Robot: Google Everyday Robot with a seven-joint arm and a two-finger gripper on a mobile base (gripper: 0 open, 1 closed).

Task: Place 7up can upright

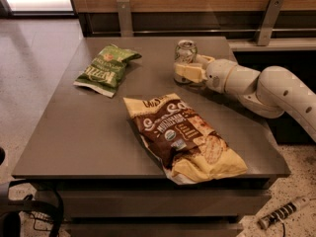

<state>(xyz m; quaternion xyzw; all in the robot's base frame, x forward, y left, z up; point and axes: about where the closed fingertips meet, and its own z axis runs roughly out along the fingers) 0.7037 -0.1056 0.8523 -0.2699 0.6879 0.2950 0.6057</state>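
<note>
Camera view: the 7up can (186, 49) stands upright at the upper middle of the tabletop (89, 127). The hand (183, 72), reaching in from the right, grips its lower half. A green chip bag (106, 68) lies upper left and a brown snack bag (185, 137) lies at center.

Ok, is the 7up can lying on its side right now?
No, the 7up can stands upright at the far side of the table, with the gripper at its lower part.

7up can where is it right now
In the camera view the 7up can stands at the table's far right, beyond the brown snack bag, with the gripper against its lower half.
</note>
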